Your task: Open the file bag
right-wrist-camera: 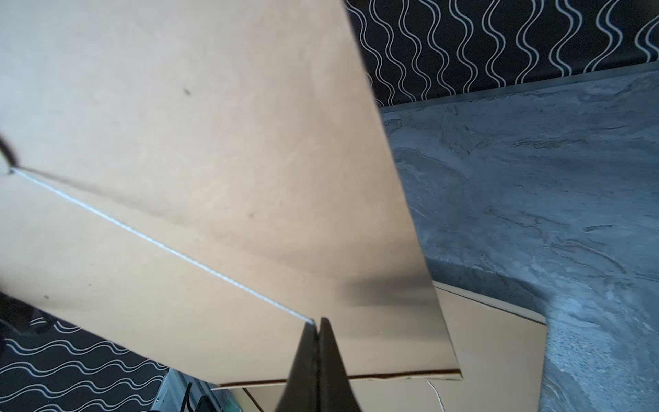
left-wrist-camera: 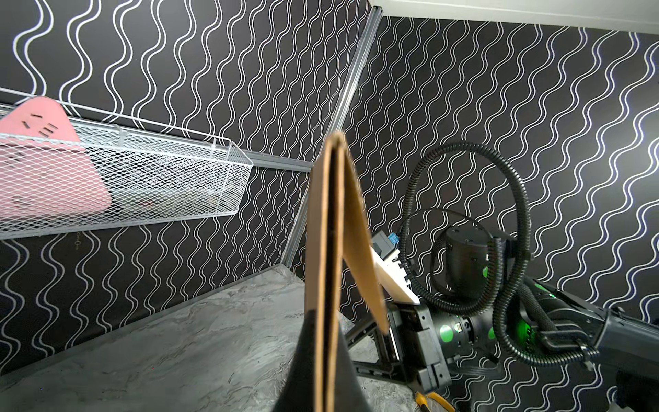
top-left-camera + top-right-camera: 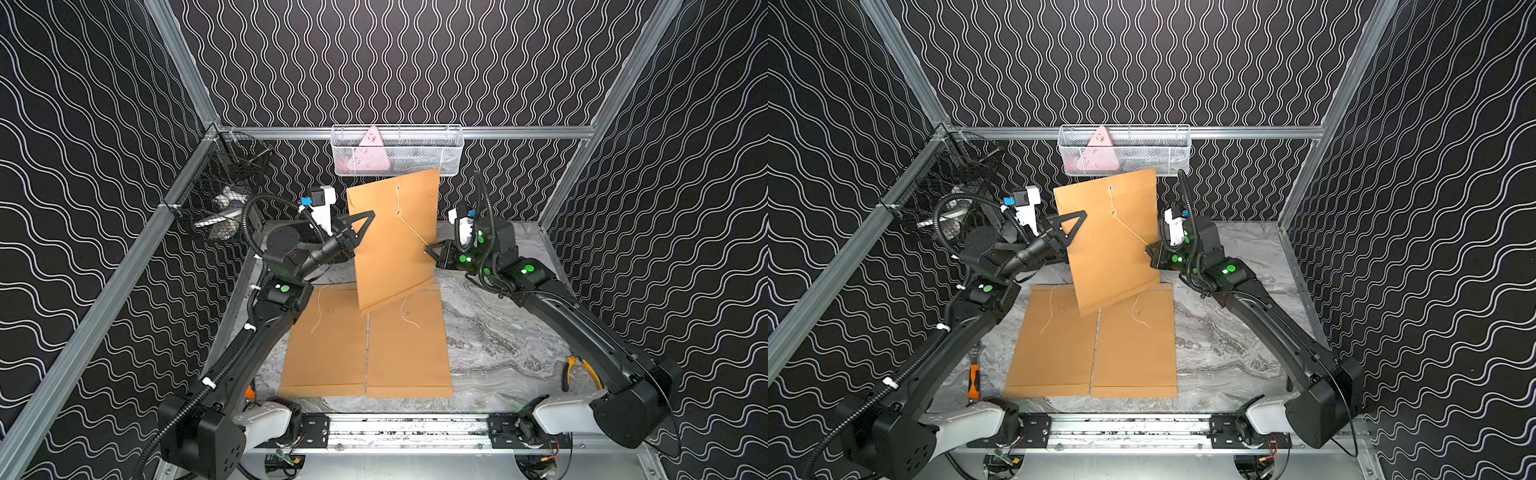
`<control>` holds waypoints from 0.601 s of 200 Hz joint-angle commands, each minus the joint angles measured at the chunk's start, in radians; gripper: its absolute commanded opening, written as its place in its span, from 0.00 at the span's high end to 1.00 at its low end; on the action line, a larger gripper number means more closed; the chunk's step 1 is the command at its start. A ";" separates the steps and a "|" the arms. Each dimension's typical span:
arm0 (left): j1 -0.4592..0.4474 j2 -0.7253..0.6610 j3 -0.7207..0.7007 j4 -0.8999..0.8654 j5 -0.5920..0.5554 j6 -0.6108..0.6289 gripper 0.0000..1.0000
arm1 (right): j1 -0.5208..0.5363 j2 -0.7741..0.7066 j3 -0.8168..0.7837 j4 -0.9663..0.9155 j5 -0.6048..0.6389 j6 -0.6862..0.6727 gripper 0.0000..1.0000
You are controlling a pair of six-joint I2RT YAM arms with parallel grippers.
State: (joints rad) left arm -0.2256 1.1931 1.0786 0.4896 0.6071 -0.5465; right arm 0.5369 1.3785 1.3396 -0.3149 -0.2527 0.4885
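Observation:
A brown paper file bag (image 3: 395, 257) (image 3: 1113, 257) hangs upright above the back of the table. My left gripper (image 3: 371, 214) (image 3: 1084, 214) is shut on its left edge; in the left wrist view the bag (image 2: 322, 232) runs edge-on between the black fingers (image 2: 306, 356). Its flap (image 2: 360, 232) stands away from the body. A thin white string (image 3: 413, 233) (image 3: 1131, 230) runs taut from the bag's button (image 3: 399, 212) to my right gripper (image 3: 427, 250) (image 3: 1147, 249). The right wrist view shows that gripper (image 1: 317, 321) shut on the string's (image 1: 160, 246) end.
Two more brown file bags (image 3: 328, 345) (image 3: 409, 349) lie flat side by side under the held one. A white mesh basket (image 3: 436, 153) with a pink item hangs on the back wall, a black wire basket (image 3: 220, 195) at the left. Yellow-handled pliers (image 3: 575, 370) lie by the right arm.

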 commanded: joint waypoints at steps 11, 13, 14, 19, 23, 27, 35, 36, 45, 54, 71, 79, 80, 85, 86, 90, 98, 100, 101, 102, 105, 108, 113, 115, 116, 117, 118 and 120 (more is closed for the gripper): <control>0.004 -0.021 -0.010 0.001 0.016 0.023 1.00 | -0.024 -0.008 0.004 0.031 -0.019 -0.005 1.00; 0.005 -0.023 -0.011 0.000 0.017 0.023 1.00 | -0.026 -0.009 0.005 0.031 -0.019 -0.005 1.00; 0.004 -0.023 -0.012 0.000 0.016 0.023 1.00 | -0.028 -0.009 0.006 0.031 -0.019 -0.006 1.00; 0.004 -0.025 -0.014 -0.001 0.017 0.025 1.00 | -0.031 -0.009 0.010 0.028 -0.019 -0.008 1.00; 0.006 -0.029 -0.016 -0.003 0.016 0.025 1.00 | -0.034 -0.008 0.014 0.025 -0.019 -0.012 1.00; 0.005 -0.031 -0.019 -0.003 0.019 0.026 1.00 | -0.036 -0.008 0.017 0.023 -0.019 -0.014 1.00; 0.006 -0.037 -0.023 -0.005 0.019 0.026 1.00 | -0.041 -0.007 0.025 0.018 -0.016 -0.020 1.00; 0.006 -0.036 -0.024 -0.005 0.020 0.027 1.00 | -0.041 -0.007 0.026 0.017 -0.015 -0.021 1.00; 0.006 -0.042 -0.029 -0.006 0.019 0.026 1.00 | -0.047 -0.005 0.037 0.009 -0.010 -0.030 1.00; 0.007 -0.045 -0.035 -0.004 0.022 0.025 1.00 | -0.053 -0.003 0.052 0.000 -0.008 -0.038 1.00; 0.006 -0.047 -0.041 -0.008 0.028 0.025 1.00 | -0.061 -0.001 0.081 -0.015 -0.008 -0.054 1.00; 0.006 -0.049 -0.045 -0.009 0.029 0.026 1.00 | -0.064 0.000 0.096 -0.023 -0.007 -0.061 1.00; 0.006 -0.049 -0.046 -0.009 0.029 0.026 1.00 | -0.065 0.001 0.098 -0.023 -0.006 -0.063 1.00; 0.006 -0.050 -0.049 -0.009 0.030 0.026 1.00 | -0.067 0.001 0.107 -0.027 -0.006 -0.067 1.00; 0.007 -0.050 -0.050 -0.009 0.031 0.026 1.00 | -0.067 0.001 0.109 -0.027 -0.005 -0.068 1.00; 0.007 -0.050 -0.052 -0.009 0.032 0.026 1.00 | -0.069 0.001 0.115 -0.029 -0.005 -0.070 1.00; 0.008 -0.052 -0.055 -0.012 0.032 0.029 1.00 | -0.073 0.001 0.127 -0.033 -0.006 -0.075 1.00; 0.008 -0.053 -0.055 -0.013 0.034 0.029 1.00 | -0.073 0.001 0.129 -0.034 -0.007 -0.076 1.00; 0.009 -0.054 -0.056 -0.013 0.034 0.029 1.00 | -0.074 0.000 0.130 -0.035 -0.007 -0.077 1.00; 0.008 -0.054 -0.057 -0.014 0.034 0.030 1.00 | -0.075 -0.001 0.132 -0.035 -0.007 -0.077 1.00; 0.008 -0.053 -0.058 -0.015 0.033 0.031 1.00 | -0.076 -0.001 0.135 -0.035 -0.007 -0.078 1.00; 0.008 -0.054 -0.061 -0.016 0.035 0.032 1.00 | -0.077 0.000 0.139 -0.035 -0.008 -0.080 1.00; 0.008 -0.056 -0.064 -0.014 0.036 0.033 1.00 | -0.077 0.001 0.146 -0.036 -0.009 -0.082 1.00; 0.008 -0.058 -0.066 -0.013 0.037 0.032 1.00 | -0.077 0.002 0.150 -0.038 -0.010 -0.083 1.00; 0.008 -0.058 -0.067 -0.012 0.037 0.031 1.00 | -0.077 0.003 0.151 -0.039 -0.010 -0.083 1.00; 0.008 -0.058 -0.068 -0.012 0.038 0.031 1.00 | -0.077 0.003 0.153 -0.040 -0.010 -0.083 1.00; 0.009 -0.059 -0.069 -0.010 0.038 0.030 1.00 | -0.077 0.004 0.155 -0.040 -0.010 -0.084 1.00; 0.008 -0.059 -0.071 -0.010 0.039 0.030 1.00 | -0.077 0.005 0.158 -0.042 -0.011 -0.085 1.00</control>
State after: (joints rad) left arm -0.2211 1.1461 1.0203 0.4507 0.6281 -0.5243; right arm 0.4633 1.3781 1.4643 -0.3420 -0.2672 0.4328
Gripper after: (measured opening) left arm 0.050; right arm 0.049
